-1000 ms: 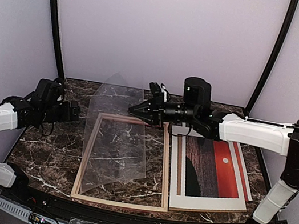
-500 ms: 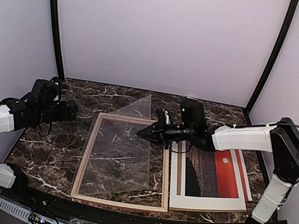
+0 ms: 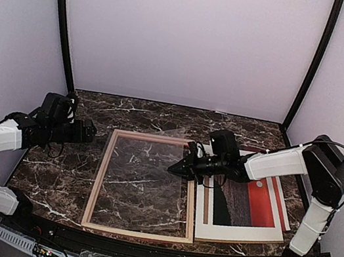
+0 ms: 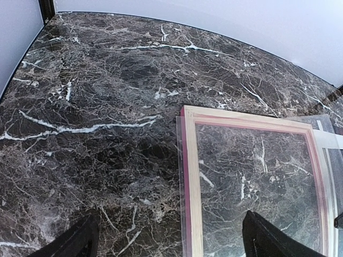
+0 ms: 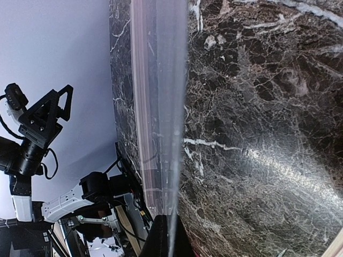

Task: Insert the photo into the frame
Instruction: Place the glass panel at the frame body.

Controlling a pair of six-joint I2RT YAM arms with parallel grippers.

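Note:
The frame [image 3: 98,175] lies flat mid-table with its pale wood side up. Its pink-red face shows along the edge in the left wrist view [image 4: 191,176]. The photo [image 3: 247,195] rests face up to the frame's right, sunset colours showing inside a white border. My right gripper [image 3: 175,168] is low over the frame's right rail, shut on the edge of a clear sheet [image 3: 143,177] that lies nearly flat across the frame. The right wrist view sees this sheet [image 5: 161,107] edge-on between the fingertips [image 5: 163,238]. My left gripper [image 3: 89,131] hangs open beside the frame's far left corner, holding nothing.
A brown strip [image 3: 206,204] shows along the photo's left side. The clear sheet's edge [image 4: 180,193] overhangs the frame's left rail. Dark marble table [image 3: 57,175] spreads left of the frame. Black posts [image 3: 64,23] and pale walls close the back and sides.
The right gripper has come down and nearer with the clear sheet, which went from steeply tilted to almost flat over the frame. The left gripper has edged slightly toward the frame.

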